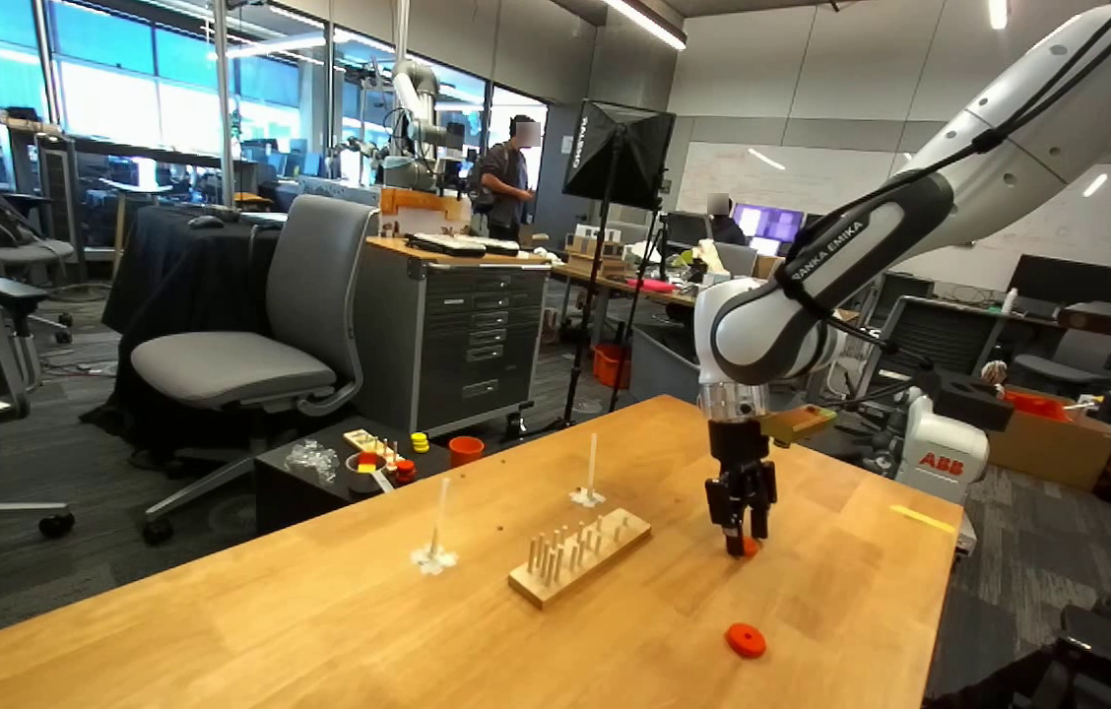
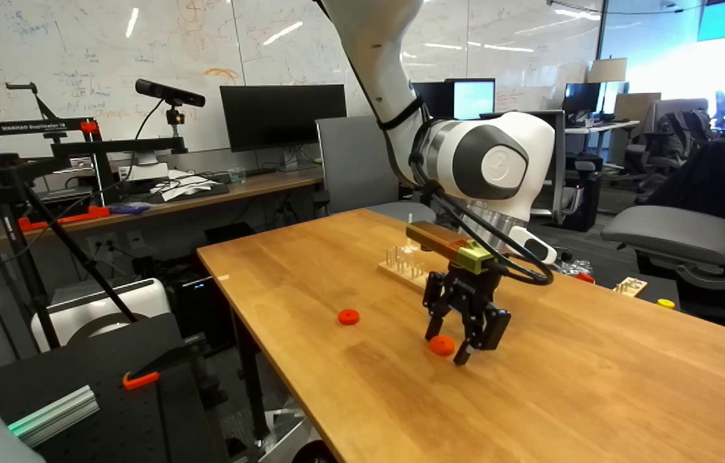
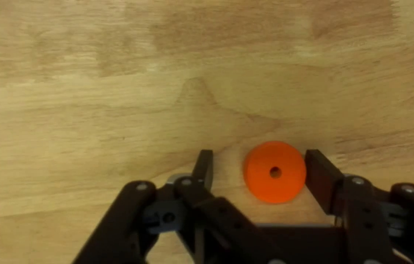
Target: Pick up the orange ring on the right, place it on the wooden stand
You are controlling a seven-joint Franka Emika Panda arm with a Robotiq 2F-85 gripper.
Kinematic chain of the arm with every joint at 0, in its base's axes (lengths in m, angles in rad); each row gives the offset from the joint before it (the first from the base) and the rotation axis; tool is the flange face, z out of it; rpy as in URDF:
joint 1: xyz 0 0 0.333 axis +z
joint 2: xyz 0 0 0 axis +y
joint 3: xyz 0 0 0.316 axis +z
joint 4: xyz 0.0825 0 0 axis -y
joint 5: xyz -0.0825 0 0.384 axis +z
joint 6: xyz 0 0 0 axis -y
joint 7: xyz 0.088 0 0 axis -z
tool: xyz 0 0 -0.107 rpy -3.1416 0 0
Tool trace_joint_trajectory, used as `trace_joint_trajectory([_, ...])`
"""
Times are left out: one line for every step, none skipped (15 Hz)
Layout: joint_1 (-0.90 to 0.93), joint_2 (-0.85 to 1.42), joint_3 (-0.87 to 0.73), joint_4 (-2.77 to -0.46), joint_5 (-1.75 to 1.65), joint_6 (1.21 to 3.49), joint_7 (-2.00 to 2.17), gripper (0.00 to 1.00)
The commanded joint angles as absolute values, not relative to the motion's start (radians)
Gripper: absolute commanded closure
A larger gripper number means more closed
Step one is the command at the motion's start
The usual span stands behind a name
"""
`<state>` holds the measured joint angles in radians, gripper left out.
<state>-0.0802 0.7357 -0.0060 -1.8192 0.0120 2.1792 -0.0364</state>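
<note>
The orange ring (image 2: 442, 345) lies flat on the table between my gripper's fingers; it shows in the wrist view (image 3: 275, 187) and partly behind a finger in an exterior view (image 1: 751, 547). My gripper (image 3: 259, 157) is open, pointing down with its fingertips at table height; it shows in both exterior views (image 1: 748, 544) (image 2: 445, 348). In the wrist view, the right finger is at the ring's edge, and a gap separates the left finger from it. The wooden stand (image 1: 587, 569), a pale board with several short pegs, stands apart from the gripper; it also shows partly hidden (image 2: 404, 278).
A second orange ring (image 1: 746, 640) lies on the table, also seen in an exterior view (image 2: 348, 316). Two thin pale uprights (image 1: 593, 463) (image 1: 439, 517) stand on whitish bases beside the board. A low black table (image 1: 294, 502) with small parts is beyond the table edge.
</note>
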Motion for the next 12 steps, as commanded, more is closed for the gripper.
trace_joint_trajectory([-0.109, 0.739, 0.002, -1.793, 0.038, 2.141, -0.088, 0.64])
trace_joint_trajectory([-0.114, 0.737, 0.003, -1.790, 0.039, 2.133, -0.094, 0.71])
trace_joint_trajectory([-0.119, 0.736, 0.003, -1.787, 0.040, 2.126, -0.101, 0.80])
trace_joint_trajectory([-0.123, 0.733, 0.004, -1.782, 0.044, 2.117, -0.107, 0.82])
trace_joint_trajectory([-0.125, 0.735, 0.003, -1.778, 0.044, 2.112, -0.111, 0.81])
trace_joint_trajectory([-0.126, 0.736, 0.003, -1.777, 0.043, 2.109, -0.113, 0.82])
trace_joint_trajectory([-0.123, 0.733, 0.001, -1.781, 0.041, 2.111, -0.107, 0.82])
trace_joint_trajectory([-0.122, 0.728, 0.001, -1.787, 0.041, 2.117, -0.105, 0.82])
trace_joint_trajectory([-0.120, 0.722, 0.002, -1.792, 0.042, 2.122, -0.101, 0.82])
trace_joint_trajectory([-0.117, 0.712, 0.004, -1.801, 0.044, 2.126, -0.096, 0.82])
trace_joint_trajectory([-0.114, 0.703, 0.007, -1.808, 0.045, 2.131, -0.094, 0.82])
trace_joint_trajectory([-0.111, 0.695, 0.009, -1.814, 0.048, 2.136, -0.089, 0.82])
